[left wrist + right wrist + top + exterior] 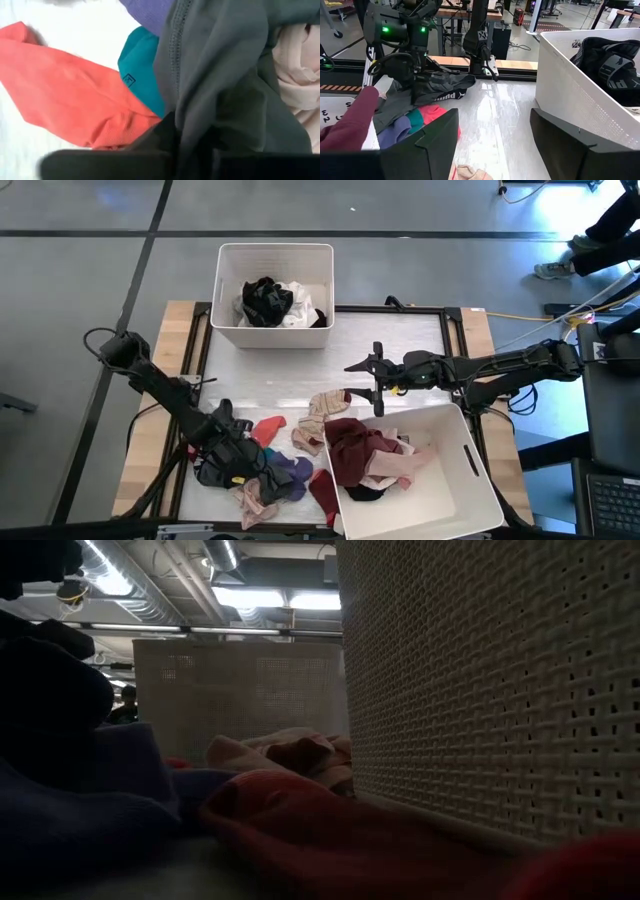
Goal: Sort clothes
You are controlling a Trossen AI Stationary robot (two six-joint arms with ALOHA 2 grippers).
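1. Left gripper (232,448) is down in the clothes pile (270,470) at the near-left of the table (400,340). In the left wrist view its fingers are closed on a fold of a dark grey garment (225,75).
2. Same wrist view: orange-red piece (75,100), teal piece (142,70), purple piece (150,10) and pale pink piece (300,65) lie right around the grey one, all touching or overlapping.
3. Right gripper (372,385) hangs over the mid table, just beyond the far-left corner of the near bin (470,480). Fingers (435,135) wide apart, nothing between them.
4. Near bin, at the right, holds maroon, pink & beige items (370,460); some drape over its left rim.
5. Far bin (275,255) sits at the far edge, left of centre, w/ black and white items (270,302) inside.
6. A beige piece (325,408) lies on the table between the pile and the right gripper.
7. Low view: bin wall (480,690) fills the right; red fabric (320,830) and dark blue-purple fabric (90,790) up close.
8. Right wrist view: left arm stands over the grey garment (432,87) across the table.
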